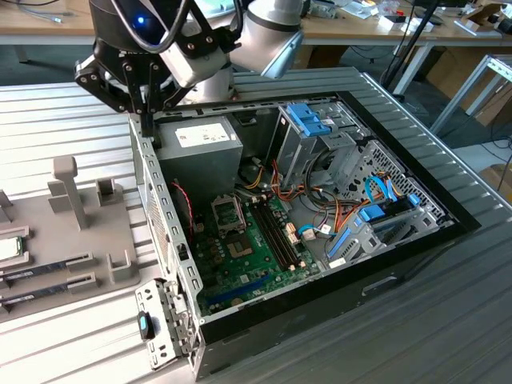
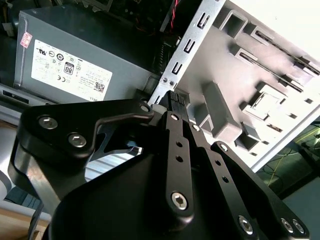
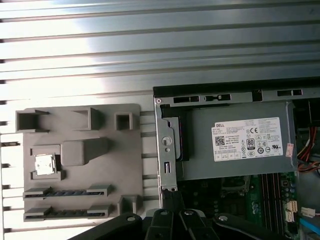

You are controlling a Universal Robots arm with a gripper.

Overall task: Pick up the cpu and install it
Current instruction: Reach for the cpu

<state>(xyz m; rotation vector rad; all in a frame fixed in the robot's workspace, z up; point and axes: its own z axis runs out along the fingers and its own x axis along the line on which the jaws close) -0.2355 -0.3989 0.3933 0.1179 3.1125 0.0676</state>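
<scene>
Black pincer (image 2: 175,98) clenched empty beside perforated metal case edge (image 2: 190,50); square silvery cpu (image 3: 44,164) sits in grey tray (image 3: 135,150).

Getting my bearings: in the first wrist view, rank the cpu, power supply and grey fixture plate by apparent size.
1. grey fixture plate, largest
2. power supply, somewhat smaller, though likely nearer the camera
3. cpu, clearly smallest

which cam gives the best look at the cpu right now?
First wrist view: the cpu is seen flat-on and whole, silvery, sitting in its pocket on the grey holder. The exterior view catches a cropped piece of it at that view's left edge. In the second wrist view the holder is slanted; I can't make it out.
</scene>
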